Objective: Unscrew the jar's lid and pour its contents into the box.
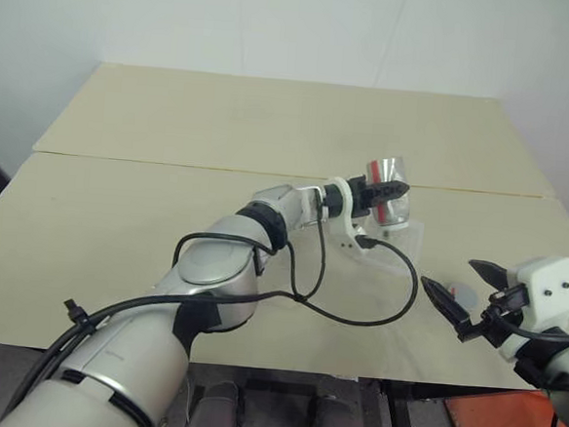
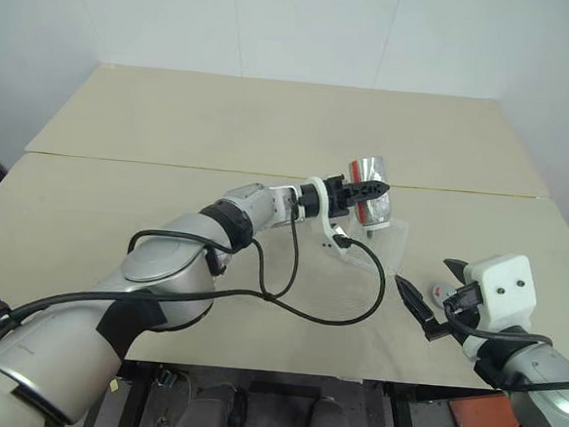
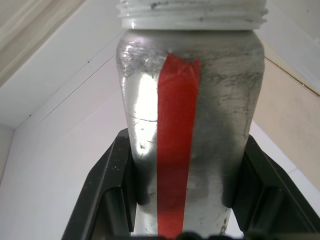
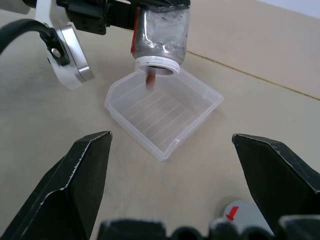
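While left fingers (image 4: 120, 12) clamp jar (image 4: 161, 35), upended over box (image 4: 165, 115)

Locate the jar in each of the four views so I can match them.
Left eye: jar right of centre, in the left gripper.
Right eye: jar just right of centre.
Left wrist: jar between the black fingers.
Right wrist: jar mouth-down over the box.
Shared landmark: the box.

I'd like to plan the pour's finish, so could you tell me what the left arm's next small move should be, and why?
Probably hold the jar mouth-down over the box, perhaps with a slight shake: the left gripper grips it inverted, lid off on the table, and a dark bit is dropping from the mouth.
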`<action>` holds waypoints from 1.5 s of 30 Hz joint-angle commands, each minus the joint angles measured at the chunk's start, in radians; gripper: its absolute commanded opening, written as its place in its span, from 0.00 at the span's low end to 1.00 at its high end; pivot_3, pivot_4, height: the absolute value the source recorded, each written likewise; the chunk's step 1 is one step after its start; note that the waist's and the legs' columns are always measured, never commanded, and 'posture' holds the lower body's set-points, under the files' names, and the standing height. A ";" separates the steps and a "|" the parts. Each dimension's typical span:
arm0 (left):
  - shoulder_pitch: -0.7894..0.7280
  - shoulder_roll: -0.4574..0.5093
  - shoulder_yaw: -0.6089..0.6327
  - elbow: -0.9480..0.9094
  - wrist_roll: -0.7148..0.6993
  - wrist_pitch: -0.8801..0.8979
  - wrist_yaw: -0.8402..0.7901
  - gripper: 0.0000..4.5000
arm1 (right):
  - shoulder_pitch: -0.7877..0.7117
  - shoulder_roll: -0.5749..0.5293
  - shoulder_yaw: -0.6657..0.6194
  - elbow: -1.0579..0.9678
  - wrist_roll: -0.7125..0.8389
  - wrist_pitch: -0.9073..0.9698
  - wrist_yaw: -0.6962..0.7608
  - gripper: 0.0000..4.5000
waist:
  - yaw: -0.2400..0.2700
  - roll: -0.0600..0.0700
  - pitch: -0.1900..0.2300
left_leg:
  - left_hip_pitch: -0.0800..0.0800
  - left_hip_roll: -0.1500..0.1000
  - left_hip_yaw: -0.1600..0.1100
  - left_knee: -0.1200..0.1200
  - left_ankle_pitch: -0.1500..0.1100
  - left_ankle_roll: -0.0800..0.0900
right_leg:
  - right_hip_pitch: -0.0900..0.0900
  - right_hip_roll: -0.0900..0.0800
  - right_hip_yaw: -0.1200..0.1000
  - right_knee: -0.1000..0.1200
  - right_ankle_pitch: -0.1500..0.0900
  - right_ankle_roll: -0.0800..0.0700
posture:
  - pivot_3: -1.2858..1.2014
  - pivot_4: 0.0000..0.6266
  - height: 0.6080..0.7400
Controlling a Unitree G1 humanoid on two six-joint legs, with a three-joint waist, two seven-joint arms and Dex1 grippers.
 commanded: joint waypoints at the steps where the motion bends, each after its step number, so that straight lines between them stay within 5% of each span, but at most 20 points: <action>1: -0.016 -0.004 0.019 0.001 -0.017 0.024 -0.009 0.46 | -0.005 -0.006 -0.020 -0.027 0.004 -0.006 -0.020 0.99 | 0.000 0.000 0.000 | 0.000 0.000 0.000 0.000 0.000 0.000 | 0.000 0.000 0.000 0.000 0.000 0.000 | 0.52 0.24 1.00; 6: -0.013 0.005 0.075 0.003 -0.069 0.014 -0.047 0.46 | -0.017 -0.023 -0.001 -0.012 -0.005 -0.010 -0.021 0.99 | 0.000 0.000 0.000 | 0.000 0.000 0.000 0.000 0.000 0.000 | 0.000 0.000 0.000 0.000 0.000 0.000 | 0.52 0.24 1.00; 9: 0.014 0.008 0.219 0.003 -0.212 -0.033 -0.183 0.46 | -0.018 -0.035 0.009 0.001 -0.019 -0.015 -0.019 0.99 | -0.001 0.000 0.000 | 0.000 0.000 0.000 0.001 0.000 0.000 | 0.000 0.000 0.000 0.001 0.000 0.000 | 0.52 0.24 1.00; 17: 0.144 -0.023 0.844 -0.044 -0.860 -0.052 -0.814 0.46 | -0.034 -0.046 0.043 0.029 -0.042 -0.029 -0.010 0.99 | -0.011 0.001 -0.001 | 0.000 0.001 0.001 0.004 0.000 0.000 | 0.000 0.000 0.000 0.003 0.000 0.000 | 0.52 0.24 1.00; 24: 0.252 -0.043 1.213 -0.174 -1.264 0.077 -1.049 0.46 | -0.069 -0.053 0.098 0.082 -0.065 -0.073 0.022 0.99 | -0.015 0.001 -0.001 | 0.000 0.001 -0.001 0.010 -0.001 0.002 | 0.003 0.000 0.000 0.004 0.000 0.000 | 0.52 0.24 1.00; 35: 0.687 -0.099 1.134 -0.662 -1.273 0.096 -0.978 0.46 | -0.113 -0.037 0.168 0.134 -0.107 -0.108 0.026 0.99 | -0.014 0.002 -0.001 | 0.001 0.001 -0.004 0.011 -0.001 0.002 | 0.004 0.000 0.001 0.005 0.001 0.001 | 0.52 0.24 1.00; 45: 0.803 -0.088 1.067 -0.722 -1.247 0.127 -0.899 0.46 | -0.132 -0.043 0.180 0.147 -0.121 -0.109 0.038 0.99 | -0.014 0.002 -0.001 | 0.002 0.000 -0.004 0.012 -0.002 0.003 | 0.005 0.000 0.001 0.005 0.002 0.002 | 0.52 0.24 1.00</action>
